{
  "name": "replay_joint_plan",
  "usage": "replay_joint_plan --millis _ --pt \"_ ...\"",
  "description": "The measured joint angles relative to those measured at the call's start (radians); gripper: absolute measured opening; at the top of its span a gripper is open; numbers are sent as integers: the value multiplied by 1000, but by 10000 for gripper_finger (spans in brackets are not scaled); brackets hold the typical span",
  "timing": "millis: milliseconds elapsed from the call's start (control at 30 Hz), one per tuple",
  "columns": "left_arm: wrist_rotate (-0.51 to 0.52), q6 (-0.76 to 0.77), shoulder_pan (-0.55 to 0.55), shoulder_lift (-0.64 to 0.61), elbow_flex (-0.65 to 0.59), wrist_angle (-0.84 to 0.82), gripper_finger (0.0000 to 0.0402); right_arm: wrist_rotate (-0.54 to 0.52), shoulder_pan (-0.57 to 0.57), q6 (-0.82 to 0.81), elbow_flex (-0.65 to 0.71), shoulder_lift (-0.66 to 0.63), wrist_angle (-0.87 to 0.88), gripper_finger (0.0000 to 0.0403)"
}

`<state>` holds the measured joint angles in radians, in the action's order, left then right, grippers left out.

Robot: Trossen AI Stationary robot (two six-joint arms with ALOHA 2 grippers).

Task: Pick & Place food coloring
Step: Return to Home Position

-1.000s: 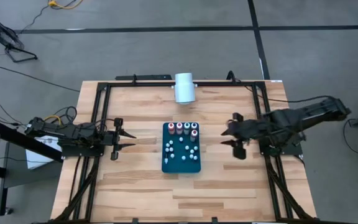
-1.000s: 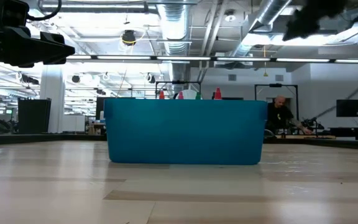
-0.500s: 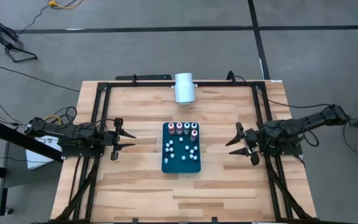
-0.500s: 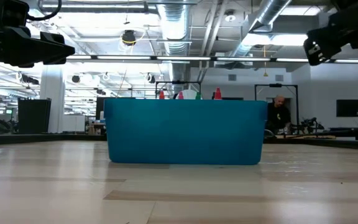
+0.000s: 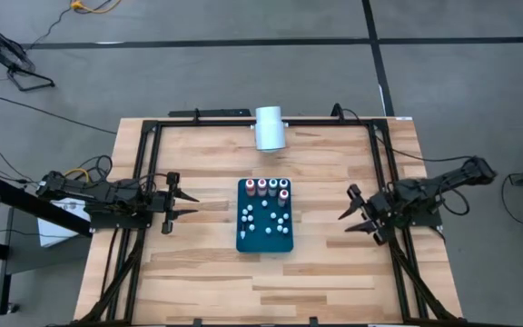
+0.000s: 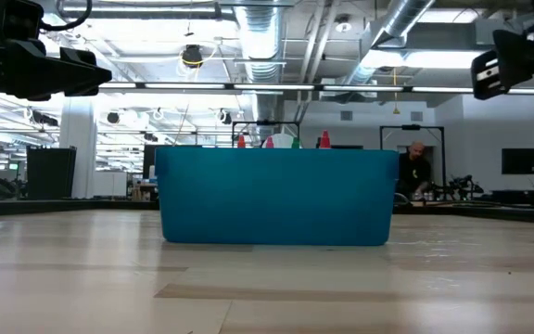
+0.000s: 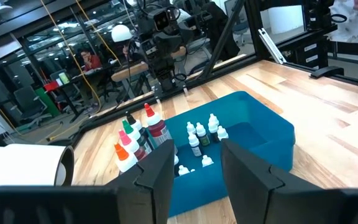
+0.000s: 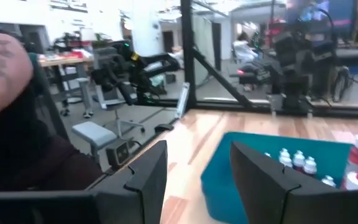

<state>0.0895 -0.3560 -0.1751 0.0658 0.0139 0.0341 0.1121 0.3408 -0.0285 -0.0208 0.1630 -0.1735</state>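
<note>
**High view.** A blue bin [image 5: 241, 243] sits at the middle of the tabletop [image 5: 325, 272]. It holds all the food coloring bottles [image 5: 267, 189]. Four taller ones with colored caps stand in a row along the end of the bin nearest the far edge, and the small whitish ones are scattered over the floor of the bin behind that row. A white cylinder [image 5: 269, 127] lies at the far edge of the tabletop, well apart from the bin.

The left gripper [image 5: 189, 206] hangs toward the left edge and points at the bin. Its fingers are spread and hold nothing. The right gripper [image 5: 348, 211] hangs toward the right edge, beside the dark frame rail [image 5: 390, 173]. Its fingers are likewise spread and empty. Both grippers are well apart from the bin.

**Low view.** The near wall of the bin [image 6: 276, 199] hides the bottles, except for a few cap tips [image 6: 324, 140] above the rim. A person [image 6: 418, 172] is in the room beyond the table.

**Wrist views.** Each view shows a clear gap between that arm's own two dark fingers [image 7: 157, 180] [image 8: 145, 177]. The bin and the bottles [image 7: 143, 134] [image 8: 294, 160] lie ahead of them.
</note>
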Motion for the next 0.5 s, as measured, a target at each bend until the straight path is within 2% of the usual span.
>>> replay_joint_plan --millis 200,267,367,500 --pt "0 1 0 0 0 0 123 9 -3 5 11 -89 111 162" --pt "0 1 0 0 0 0 123 -17 -2 4 11 -112 149 162" --pt "0 0 0 0 0 0 123 -70 -4 43 11 -113 160 164" --pt "0 0 0 0 0 0 123 -86 -19 86 11 -68 163 167"
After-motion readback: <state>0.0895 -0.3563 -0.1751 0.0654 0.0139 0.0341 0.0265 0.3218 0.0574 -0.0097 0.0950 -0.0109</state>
